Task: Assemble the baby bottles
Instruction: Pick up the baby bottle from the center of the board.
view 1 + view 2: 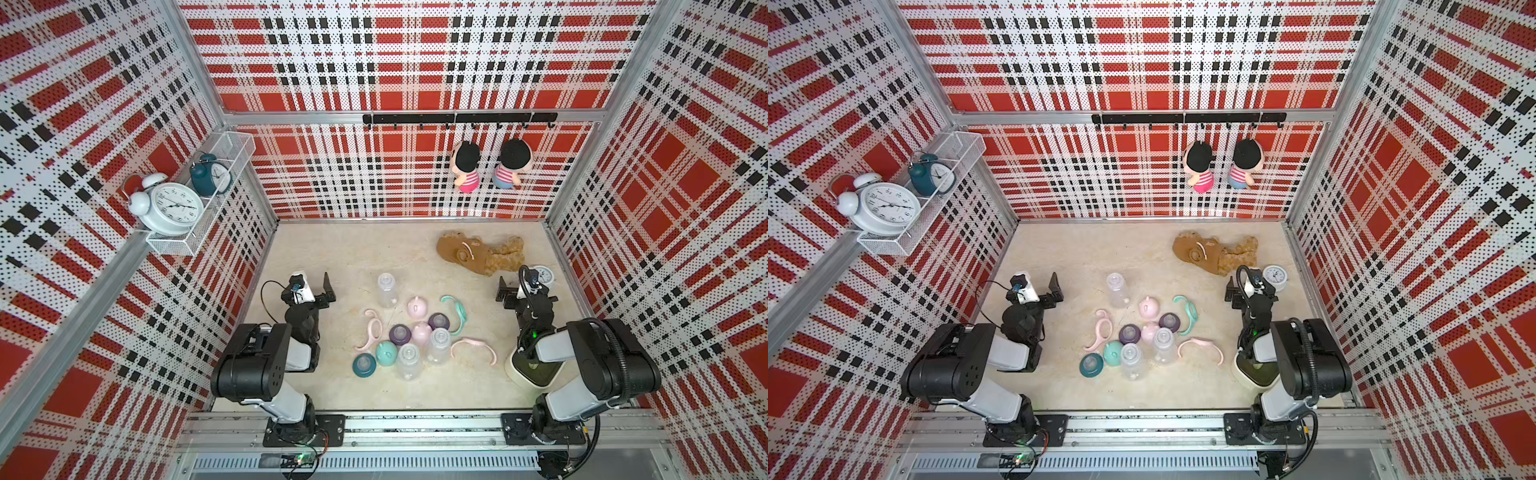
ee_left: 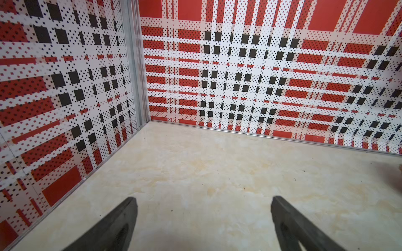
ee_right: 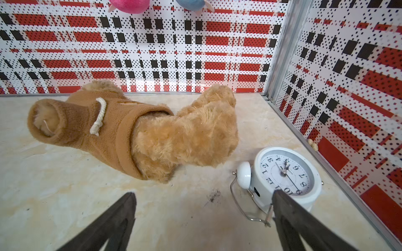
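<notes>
Baby bottles (image 1: pixel 409 360) lay in loose parts at lower centre in a top view, on the counter (image 1: pixel 332 257). Judged light, stiff and slick, so best taken across a clear body's middle. Left pincer (image 2: pixel 203 198) and right pincer (image 3: pixel 202 193) gaped empty, with the arms folded low either side, well apart from the parts.

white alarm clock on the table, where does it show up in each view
Top view: white alarm clock near the right wall, partly hidden behind the right arm.
Top view: the clock in the same place.
Left wrist: not in it.
Right wrist: close up, just beyond one finger of the right claw.
Shared landmark: the brown plush bear beside it in all three.
</notes>
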### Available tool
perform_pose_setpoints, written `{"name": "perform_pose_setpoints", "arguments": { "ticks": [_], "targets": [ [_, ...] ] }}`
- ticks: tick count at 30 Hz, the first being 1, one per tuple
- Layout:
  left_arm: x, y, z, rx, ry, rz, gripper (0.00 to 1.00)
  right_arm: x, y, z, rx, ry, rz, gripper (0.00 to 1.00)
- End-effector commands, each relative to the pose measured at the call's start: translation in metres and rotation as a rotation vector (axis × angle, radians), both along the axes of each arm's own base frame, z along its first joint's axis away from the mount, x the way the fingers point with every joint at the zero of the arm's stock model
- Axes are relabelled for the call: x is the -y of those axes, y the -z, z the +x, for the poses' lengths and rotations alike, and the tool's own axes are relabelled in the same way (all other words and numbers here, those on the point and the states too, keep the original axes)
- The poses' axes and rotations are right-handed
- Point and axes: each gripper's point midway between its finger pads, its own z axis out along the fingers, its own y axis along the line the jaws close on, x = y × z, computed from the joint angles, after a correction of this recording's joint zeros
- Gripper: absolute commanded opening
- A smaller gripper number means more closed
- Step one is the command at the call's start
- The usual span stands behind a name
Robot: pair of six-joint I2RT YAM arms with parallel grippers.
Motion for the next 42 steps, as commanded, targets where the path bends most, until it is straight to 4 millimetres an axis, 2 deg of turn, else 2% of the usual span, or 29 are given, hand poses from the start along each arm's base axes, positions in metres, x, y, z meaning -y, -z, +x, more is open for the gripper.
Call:
{"name": "perform_pose_setpoints", "arguments": {
  "ticks": [1, 16, 19, 25, 27, 30, 35, 36, 37, 39, 42],
  "targets": [
    [-0.001, -0.003, 0.002, 0.008, 0.000, 0.005, 0.98, 0.004, -0.008, 0.003, 0.027, 0.006, 0.002, 1.00],
    [0.000, -0.004, 0.001, 0.009, 0.004, 0.005, 0.98, 0.005, -0.008, 0.004, 0.026, 0.011, 0.004, 1.00],
    [0.004, -0.011, 0.004, -0.001, -0.006, 0.032, 0.98, 0.007, -0.009, 0.001, 0.034, 0.026, -0.001, 1.00],
    [0.010, -0.029, 0.000, -0.009, -0.101, 0.091, 0.98, 0.003, -0.035, -0.003, 0.036, 0.078, -0.056, 1.00],
    [0.020, -0.040, 0.000, -0.016, -0.124, 0.115, 0.98, -0.001, -0.053, -0.004, 0.042, 0.102, -0.093, 1.00],
    [0.038, -0.056, 0.010, -0.029, -0.053, 0.050, 0.98, -0.012, -0.080, -0.004, 0.043, 0.113, -0.117, 1.00],
    [0.074, -0.071, 0.016, -0.061, 0.120, -0.039, 0.98, -0.027, -0.115, 0.006, -0.089, 0.110, 0.030, 1.00],
    [0.092, -0.073, 0.014, -0.070, 0.186, -0.048, 0.98, -0.031, -0.117, 0.006, -0.142, 0.100, 0.069, 1.00],
    [0.099, -0.073, 0.013, -0.082, 0.213, -0.052, 0.98, -0.036, -0.120, 0.007, -0.181, 0.083, 0.099, 1.00],
    [0.111, -0.073, 0.013, -0.119, 0.245, -0.060, 0.98, -0.052, -0.123, 0.008, -0.278, 0.017, 0.157, 1.00],
    [0.121, -0.074, 0.015, -0.160, 0.299, -0.105, 0.98, -0.066, -0.124, 0.008, -0.375, -0.006, 0.239, 1.00]
  ]
}}
